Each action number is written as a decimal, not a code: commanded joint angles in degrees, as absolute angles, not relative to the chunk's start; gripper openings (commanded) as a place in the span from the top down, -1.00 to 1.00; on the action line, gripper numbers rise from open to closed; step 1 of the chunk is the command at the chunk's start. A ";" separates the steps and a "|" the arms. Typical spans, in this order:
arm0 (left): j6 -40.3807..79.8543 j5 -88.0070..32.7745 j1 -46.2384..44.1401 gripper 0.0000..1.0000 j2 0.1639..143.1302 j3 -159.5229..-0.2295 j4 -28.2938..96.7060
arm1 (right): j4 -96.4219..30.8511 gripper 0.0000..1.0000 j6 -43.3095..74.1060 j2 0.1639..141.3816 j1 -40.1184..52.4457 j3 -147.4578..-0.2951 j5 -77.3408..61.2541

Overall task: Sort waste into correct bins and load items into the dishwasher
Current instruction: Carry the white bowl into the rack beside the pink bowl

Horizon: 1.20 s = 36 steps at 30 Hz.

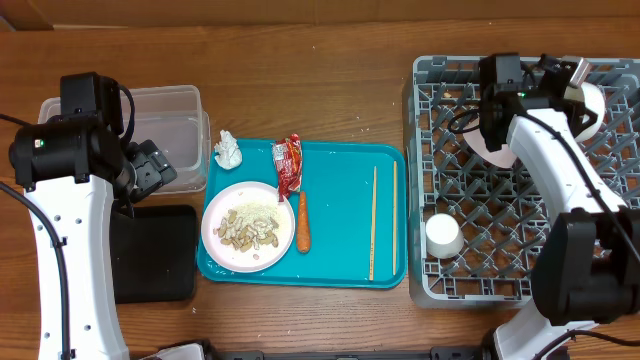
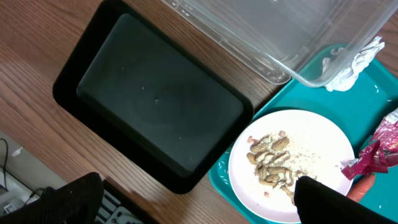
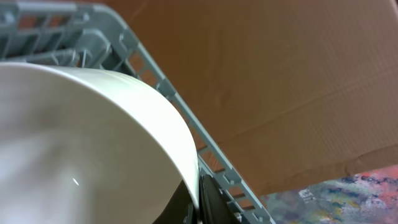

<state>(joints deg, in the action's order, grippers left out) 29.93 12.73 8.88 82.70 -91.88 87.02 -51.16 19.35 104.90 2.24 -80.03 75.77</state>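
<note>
My right tool [image 1: 572,88] is clamped on the rim of a white bowl [image 3: 93,137], at the far right corner of the grey dish rack [image 1: 480,260]. Second bowl [image 1: 494,150] in the rack, partly under my arm; cup [image 1: 443,236] at the near left. My left tool [image 2: 199,202] has its fingers apart, nothing between them, over the black tray [image 2: 155,106] beside the clear tub [image 2: 280,37]. Plate [image 1: 215,235] with food scraps [image 1: 248,228], carrot [image 1: 302,222], red wrapper [image 1: 288,165], tissue [image 1: 229,150] and chopsticks [image 1: 374,222] lie on the teal tray [image 1: 340,240], on the wooden surface [image 1: 300,60]

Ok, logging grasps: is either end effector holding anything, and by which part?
The right end effector pinches a round white bowl by its rim, above the grey lattice dish rack. The left end effector holds nothing.
</note>
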 commanded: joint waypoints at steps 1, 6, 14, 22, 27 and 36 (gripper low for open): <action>30.87 13.91 9.06 -1.00 82.13 -92.79 86.91 | -50.13 0.91 19.07 106.54 2.22 -77.10 75.29; 30.87 13.91 9.06 -1.00 82.13 -92.79 86.91 | -49.28 0.88 19.07 106.54 2.42 -73.84 74.67; 30.87 13.91 9.06 -1.00 82.13 -92.79 86.91 | -49.80 0.75 17.52 106.52 9.50 -73.36 74.91; 30.87 13.93 9.06 -1.00 82.13 -92.79 86.91 | -54.70 -0.55 17.65 106.37 16.16 -73.56 78.39; 30.87 13.91 9.06 -1.00 82.13 -92.79 86.91 | -60.71 -0.66 21.65 102.45 19.97 -77.32 75.35; 30.87 13.91 9.06 -1.00 82.13 -92.79 86.91 | -64.71 -0.78 20.56 90.19 24.34 -81.67 49.25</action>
